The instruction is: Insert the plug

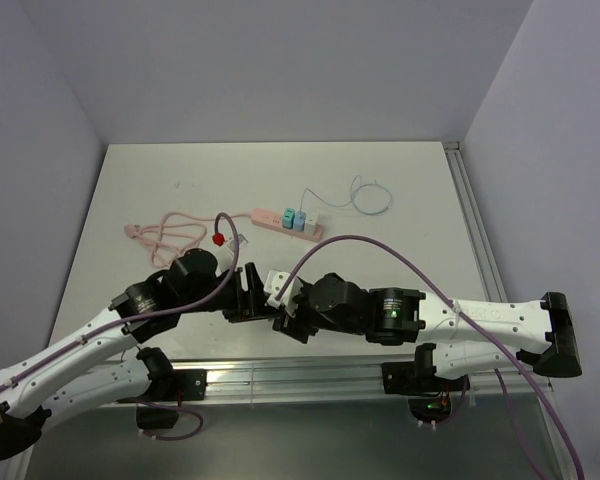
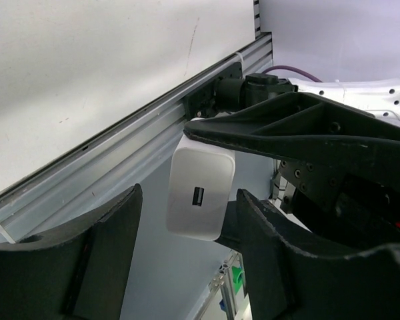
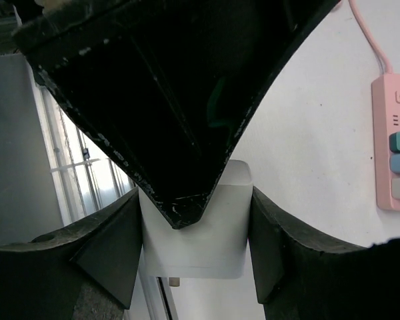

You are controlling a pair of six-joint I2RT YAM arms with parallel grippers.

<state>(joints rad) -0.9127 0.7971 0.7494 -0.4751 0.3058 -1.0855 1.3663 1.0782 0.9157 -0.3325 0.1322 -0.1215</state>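
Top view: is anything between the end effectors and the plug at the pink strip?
Yes: the right end effector grips a white charger block, the open left end effector straddling it. The table up to the plug at the pink power strip looks bare.

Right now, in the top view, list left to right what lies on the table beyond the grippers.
Coiled pink cord → pink power strip → pale looping cable.
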